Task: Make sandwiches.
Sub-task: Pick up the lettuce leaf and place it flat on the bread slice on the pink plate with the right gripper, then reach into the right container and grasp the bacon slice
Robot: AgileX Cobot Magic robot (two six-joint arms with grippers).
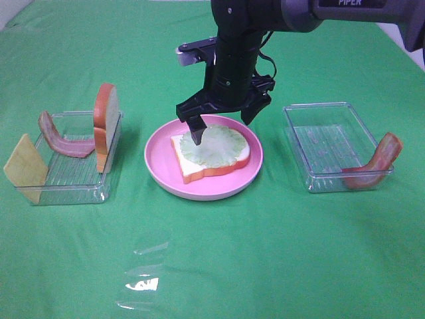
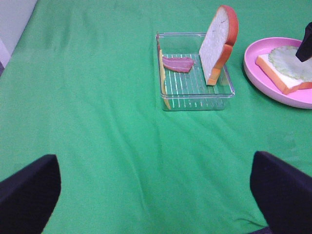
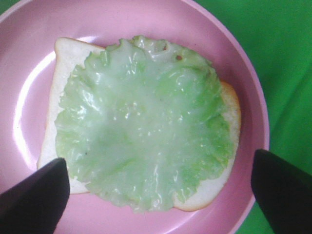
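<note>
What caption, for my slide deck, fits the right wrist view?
Open pincer over lettuce leaf on bread slice, on pink plate.

Free cloth (image 1: 273,159) between plate (image 1: 199,194) and right tray (image 1: 319,183); upright bread slice (image 1: 105,113) at left tray (image 1: 66,193)'s plate-side wall.

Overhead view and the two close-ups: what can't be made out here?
Left gripper: left wrist view shows only its fingertips, cut by the frame edge.
Bread slice on the plate: lettuce covers most of its top, right wrist view.
Cheese square: edge-on in left wrist view; face unseen.
</note>
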